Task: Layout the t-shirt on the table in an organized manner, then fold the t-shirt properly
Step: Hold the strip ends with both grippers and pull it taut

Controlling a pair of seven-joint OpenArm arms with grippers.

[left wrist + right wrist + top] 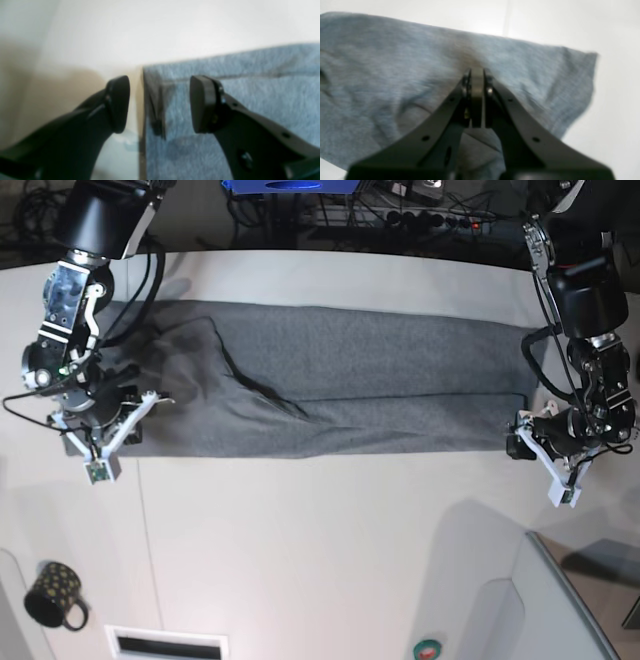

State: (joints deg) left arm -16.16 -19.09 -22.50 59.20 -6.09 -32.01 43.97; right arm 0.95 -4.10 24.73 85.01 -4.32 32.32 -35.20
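The grey t-shirt [350,380] lies as a long strip across the far half of the white table [300,560]. At the strip's near right corner my left gripper [522,442] is open. In the left wrist view the gripper [160,103] straddles the t-shirt [250,100] corner, one finger over bare table [150,30], nothing pinched. At the strip's near left end my right gripper [118,426] sits on the cloth. In the right wrist view this gripper [477,75] has its jaws together on rumpled t-shirt [382,75], with wrinkles running to the tips.
A black mug with gold dots [52,593] stands at the near left. A raised white panel with a grey edge [565,600] fills the near right corner. Cables and a power strip [400,215] run behind the table. A slot [165,643] sits at the front edge.
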